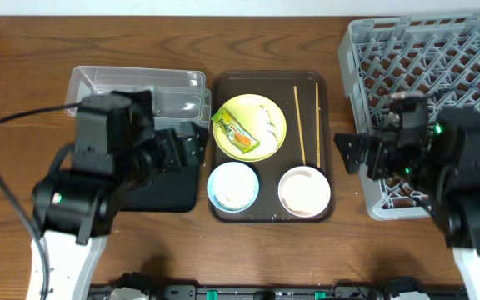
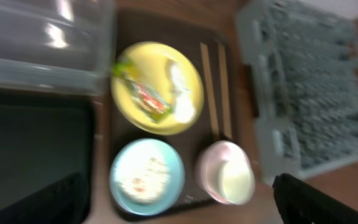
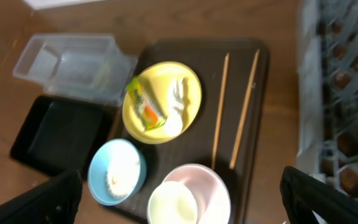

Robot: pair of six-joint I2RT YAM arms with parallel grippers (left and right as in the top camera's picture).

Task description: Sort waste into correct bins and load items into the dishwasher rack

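A pale-yellow plate (image 1: 252, 125) on the dark brown serving tray (image 1: 223, 87) holds the green-and-orange wrapper (image 1: 234, 133) and a crumpled white scrap (image 1: 269, 123). The chopsticks (image 1: 307, 125) lie to its right. The light-blue bowl (image 1: 232, 185) holds rice. The white bowl (image 1: 305, 190) has the small white cup (image 3: 173, 203) inside it. The grey rack (image 1: 440, 58) is at right, the clear tub (image 1: 136, 90) and black tray (image 1: 169, 193) at left. My left gripper (image 2: 179, 205) and right gripper (image 3: 182, 199) are both open, empty, above the table.
The brown serving tray sits in the middle between the bins and the rack. My left arm covers most of the black tray in the overhead view. My right arm hangs over the rack's front left corner. Bare wooden table (image 1: 23, 75) shows at far left and front.
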